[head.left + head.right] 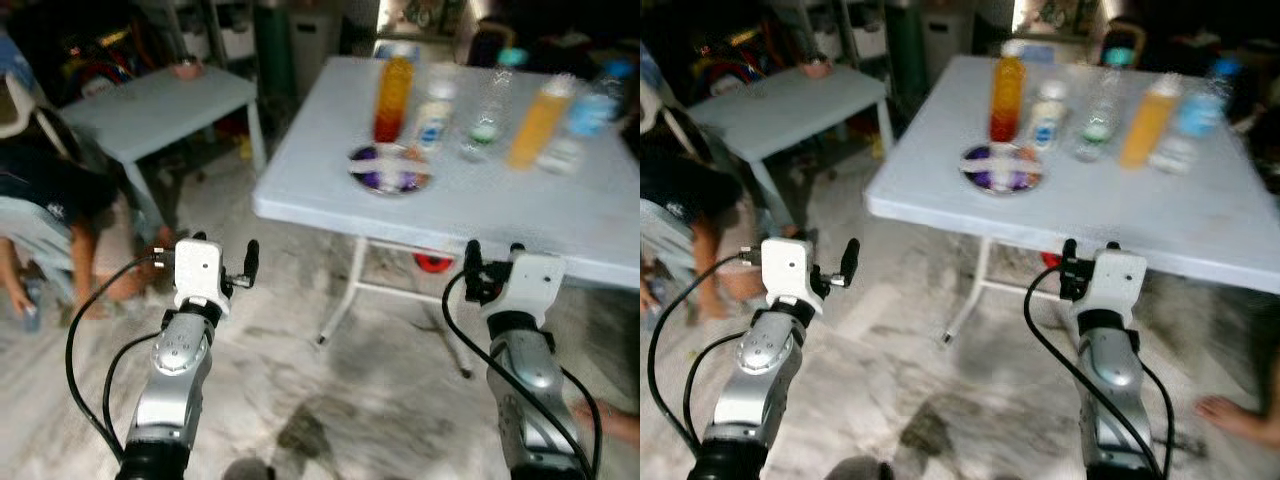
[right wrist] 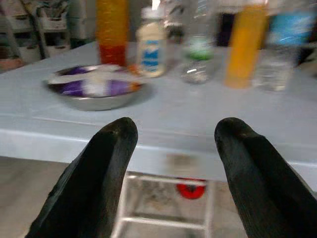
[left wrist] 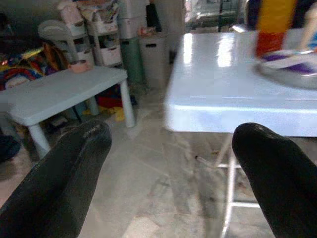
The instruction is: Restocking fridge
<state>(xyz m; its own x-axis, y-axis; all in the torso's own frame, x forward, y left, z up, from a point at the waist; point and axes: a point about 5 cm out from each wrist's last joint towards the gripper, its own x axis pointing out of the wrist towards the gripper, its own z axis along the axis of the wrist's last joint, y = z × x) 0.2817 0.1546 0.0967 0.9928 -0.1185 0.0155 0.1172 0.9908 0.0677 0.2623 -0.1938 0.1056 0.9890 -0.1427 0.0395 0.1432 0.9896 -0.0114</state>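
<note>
On a pale blue folding table (image 1: 500, 215) ahead stand a tall orange-and-red drink bottle (image 1: 394, 98), a small white bottle (image 1: 432, 122) with a blue label, a clear bottle (image 1: 487, 115) with a green band, an orange bottle (image 1: 538, 122) and a blue-labelled water bottle (image 1: 588, 118). In front of them sits a metal bowl (image 1: 390, 168) with purple and white contents. My left gripper (image 1: 225, 252) is open over the floor, short of the table's near left corner. My right gripper (image 1: 494, 255) is open just short of the table's front edge, level with the bowl (image 2: 96, 87).
A low pale table (image 1: 160, 105) with a pink bowl (image 1: 186, 68) stands at the far left. A person (image 1: 50, 220) crouches beside it. Someone's bare foot (image 1: 610, 420) rests at the lower right. A red object (image 1: 433, 262) lies under the folding table. The floor is marbled grey.
</note>
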